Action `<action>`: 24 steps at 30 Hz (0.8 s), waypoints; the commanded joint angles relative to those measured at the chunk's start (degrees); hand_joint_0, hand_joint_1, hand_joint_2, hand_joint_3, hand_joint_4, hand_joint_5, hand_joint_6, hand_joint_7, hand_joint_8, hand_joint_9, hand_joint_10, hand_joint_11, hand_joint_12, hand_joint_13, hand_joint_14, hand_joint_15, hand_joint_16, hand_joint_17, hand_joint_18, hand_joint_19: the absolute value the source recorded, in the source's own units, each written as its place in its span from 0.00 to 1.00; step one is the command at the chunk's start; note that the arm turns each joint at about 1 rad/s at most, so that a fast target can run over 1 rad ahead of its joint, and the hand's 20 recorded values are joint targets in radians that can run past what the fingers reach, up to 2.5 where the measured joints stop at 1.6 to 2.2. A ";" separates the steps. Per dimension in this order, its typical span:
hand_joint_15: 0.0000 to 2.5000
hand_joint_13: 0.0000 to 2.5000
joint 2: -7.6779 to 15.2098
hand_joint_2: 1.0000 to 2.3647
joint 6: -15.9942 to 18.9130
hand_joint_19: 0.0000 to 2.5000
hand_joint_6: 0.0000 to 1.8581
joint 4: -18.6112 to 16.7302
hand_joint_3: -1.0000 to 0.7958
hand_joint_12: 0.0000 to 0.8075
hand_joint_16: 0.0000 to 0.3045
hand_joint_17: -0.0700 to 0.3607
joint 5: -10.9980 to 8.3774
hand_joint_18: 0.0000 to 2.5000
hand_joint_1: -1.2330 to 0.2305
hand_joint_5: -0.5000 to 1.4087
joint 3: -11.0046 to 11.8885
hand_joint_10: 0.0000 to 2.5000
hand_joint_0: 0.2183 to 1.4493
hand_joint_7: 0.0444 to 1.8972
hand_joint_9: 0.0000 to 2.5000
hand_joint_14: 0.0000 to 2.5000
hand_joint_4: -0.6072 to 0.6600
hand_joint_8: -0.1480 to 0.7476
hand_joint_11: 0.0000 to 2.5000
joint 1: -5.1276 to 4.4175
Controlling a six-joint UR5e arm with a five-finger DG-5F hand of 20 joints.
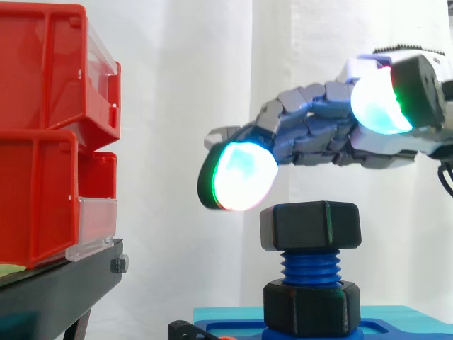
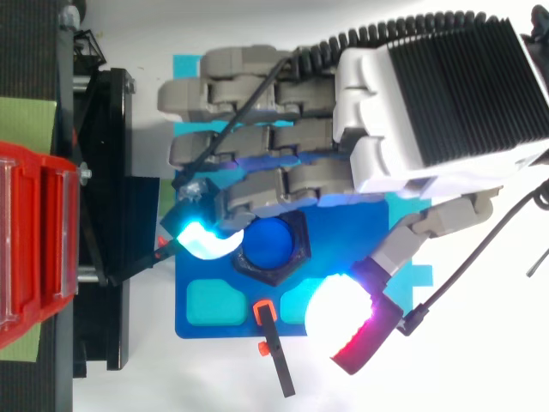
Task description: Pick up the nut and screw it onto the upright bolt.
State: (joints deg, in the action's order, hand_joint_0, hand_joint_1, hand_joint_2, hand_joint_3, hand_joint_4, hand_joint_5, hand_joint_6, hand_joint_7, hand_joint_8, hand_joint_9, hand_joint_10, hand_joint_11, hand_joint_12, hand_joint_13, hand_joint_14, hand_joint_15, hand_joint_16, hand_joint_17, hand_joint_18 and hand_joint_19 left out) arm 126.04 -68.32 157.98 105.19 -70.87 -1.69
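Note:
A black hex nut point(image 1: 310, 225) sits on top of the upright blue threaded bolt point(image 1: 310, 268), which rises from a second black nut point(image 1: 311, 306) on the blue base plate point(image 1: 396, 327). From above, the nut point(image 2: 279, 266) shows as a black hexagon with the bolt's blue end point(image 2: 273, 244) in its middle. My hand point(image 1: 318, 134) hovers just above the nut, apart from it, its fingers stretched out to the left and holding nothing. Seen from above, the hand point(image 2: 283, 137) covers the far half of the base plate point(image 2: 206, 322), with the thumb spread out on the near side.
Two stacked red bins point(image 1: 49, 134) stand on a black stand point(image 1: 64, 283) at the left, close to the fingertips. A black lever with an orange clip point(image 2: 273, 343) lies at the base plate's near edge. A white curtain hangs behind.

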 commanded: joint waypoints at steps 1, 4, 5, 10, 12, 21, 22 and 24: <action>0.00 0.00 0.00 0.00 0.29 0.00 0.27 -3.12 0.28 0.39 0.14 0.38 -0.16 0.00 0.71 0.16 -1.82 0.00 0.19 0.31 0.07 0.00 0.54 0.37 0.00 -0.33; 0.00 0.00 0.00 0.00 0.90 0.00 0.27 -4.44 0.28 0.39 0.14 0.38 -0.16 0.00 0.71 0.16 -1.82 0.00 0.19 0.32 0.07 0.00 0.54 0.37 0.00 -0.42; 0.00 0.00 0.00 0.00 0.99 0.00 0.27 -4.35 0.28 0.39 0.14 0.38 -0.16 0.00 0.71 0.16 -1.82 0.00 0.19 0.32 0.07 0.00 0.54 0.37 0.00 -0.33; 0.00 0.00 0.00 0.00 0.99 0.00 0.27 -4.26 0.28 0.38 0.13 0.38 -0.16 0.00 0.71 0.17 -1.82 0.00 0.19 0.35 0.08 0.00 0.56 0.38 0.00 -0.42; 0.00 0.00 0.00 0.00 0.99 0.00 0.27 -4.18 0.28 0.37 0.13 0.37 -0.16 0.00 0.71 0.18 -1.82 0.00 0.19 0.36 0.08 0.00 0.58 0.39 0.00 -0.33; 0.00 0.03 0.00 0.00 0.90 0.00 0.27 -3.30 0.28 0.35 0.11 0.34 -0.16 0.00 0.68 0.20 -1.82 0.00 0.21 0.39 0.13 0.00 0.63 0.40 0.00 0.11; 0.00 0.03 0.00 0.00 0.90 0.00 0.27 -3.21 0.28 0.35 0.11 0.34 -0.07 0.00 0.68 0.20 -1.82 0.00 0.21 0.40 0.14 0.00 0.63 0.41 0.00 0.20; 0.00 0.04 0.09 0.00 0.90 0.00 0.27 -2.95 0.28 0.34 0.11 0.33 0.01 0.00 0.68 0.21 -1.82 0.00 0.21 0.40 0.15 0.00 0.64 0.41 0.00 0.37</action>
State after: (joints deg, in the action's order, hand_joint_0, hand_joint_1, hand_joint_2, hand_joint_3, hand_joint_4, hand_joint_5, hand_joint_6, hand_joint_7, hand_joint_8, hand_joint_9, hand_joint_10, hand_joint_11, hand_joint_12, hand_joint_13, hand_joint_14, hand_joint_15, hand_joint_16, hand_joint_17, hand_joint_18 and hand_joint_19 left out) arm 126.06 -67.41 154.71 105.07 -72.70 -1.57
